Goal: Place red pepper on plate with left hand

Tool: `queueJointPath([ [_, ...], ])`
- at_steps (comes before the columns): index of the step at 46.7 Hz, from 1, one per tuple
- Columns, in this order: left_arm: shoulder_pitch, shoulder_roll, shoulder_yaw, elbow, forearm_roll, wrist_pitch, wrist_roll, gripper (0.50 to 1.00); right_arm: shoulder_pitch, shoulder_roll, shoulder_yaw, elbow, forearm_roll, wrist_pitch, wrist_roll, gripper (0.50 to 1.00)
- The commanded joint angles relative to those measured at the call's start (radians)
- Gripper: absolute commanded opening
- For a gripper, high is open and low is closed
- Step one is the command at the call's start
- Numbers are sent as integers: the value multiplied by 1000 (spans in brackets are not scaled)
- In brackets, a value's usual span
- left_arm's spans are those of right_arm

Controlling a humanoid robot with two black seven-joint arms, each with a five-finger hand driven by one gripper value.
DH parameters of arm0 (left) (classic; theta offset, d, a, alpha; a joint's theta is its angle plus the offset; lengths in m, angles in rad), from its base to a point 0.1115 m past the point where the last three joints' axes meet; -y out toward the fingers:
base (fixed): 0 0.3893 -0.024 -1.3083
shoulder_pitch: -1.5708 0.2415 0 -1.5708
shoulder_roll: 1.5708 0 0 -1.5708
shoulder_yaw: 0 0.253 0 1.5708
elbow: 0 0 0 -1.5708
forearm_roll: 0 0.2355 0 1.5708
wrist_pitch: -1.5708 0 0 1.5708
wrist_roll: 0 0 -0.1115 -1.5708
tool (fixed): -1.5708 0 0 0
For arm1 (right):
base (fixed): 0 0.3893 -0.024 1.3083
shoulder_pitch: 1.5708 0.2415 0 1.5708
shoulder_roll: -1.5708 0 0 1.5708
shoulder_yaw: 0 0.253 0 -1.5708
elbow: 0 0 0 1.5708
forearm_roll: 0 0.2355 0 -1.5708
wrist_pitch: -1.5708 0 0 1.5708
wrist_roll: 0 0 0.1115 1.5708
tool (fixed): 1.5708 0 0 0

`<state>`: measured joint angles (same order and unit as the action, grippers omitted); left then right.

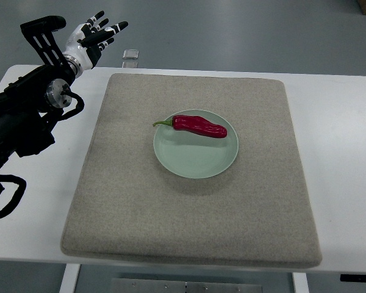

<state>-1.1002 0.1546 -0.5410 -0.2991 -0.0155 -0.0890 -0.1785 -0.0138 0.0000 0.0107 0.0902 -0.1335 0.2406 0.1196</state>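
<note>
At centre of frame, on pale green plate [195, 160], lies red pepper [200, 126], toward the upper rim, stem pointing left. Plate sits on grey mat [140, 207] over white table [341, 183]. At upper left, left hand [93, 38] raised off the table edge, fingers spread, holding nothing. Placing looks done; next probably just parking the arm. Right arm out of frame. Small clear object [130, 54] beyond mat, hard to identify.

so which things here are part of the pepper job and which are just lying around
Part of the job:
red pepper, lying on the plate
plate
left robot hand, open, raised far left

Just there:
grey mat
white table
small clear item beyond the mat
</note>
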Motion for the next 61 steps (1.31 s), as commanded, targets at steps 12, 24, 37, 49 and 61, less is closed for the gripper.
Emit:
queueJointPath([
  [12, 13, -10, -96, -5, -101, 2, 13, 990, 0, 0, 0, 0, 0, 0, 0, 928],
  [24, 16, -15, -96, -6, -98, -61, -4, 992, 0, 0, 0, 0, 0, 0, 0, 928],
  [37, 16, -15, -91, -6, -90, -61, -6, 992, 0, 0, 0, 0, 0, 0, 0, 928],
  [49, 33, -16, -85, -8, -90, -63, -12, 992, 0, 0, 0, 0, 0, 0, 0, 928],
  [61, 33, -16, -85, -8, -87, -71, -15, 992, 0, 0, 0, 0, 0, 0, 0, 928],
])
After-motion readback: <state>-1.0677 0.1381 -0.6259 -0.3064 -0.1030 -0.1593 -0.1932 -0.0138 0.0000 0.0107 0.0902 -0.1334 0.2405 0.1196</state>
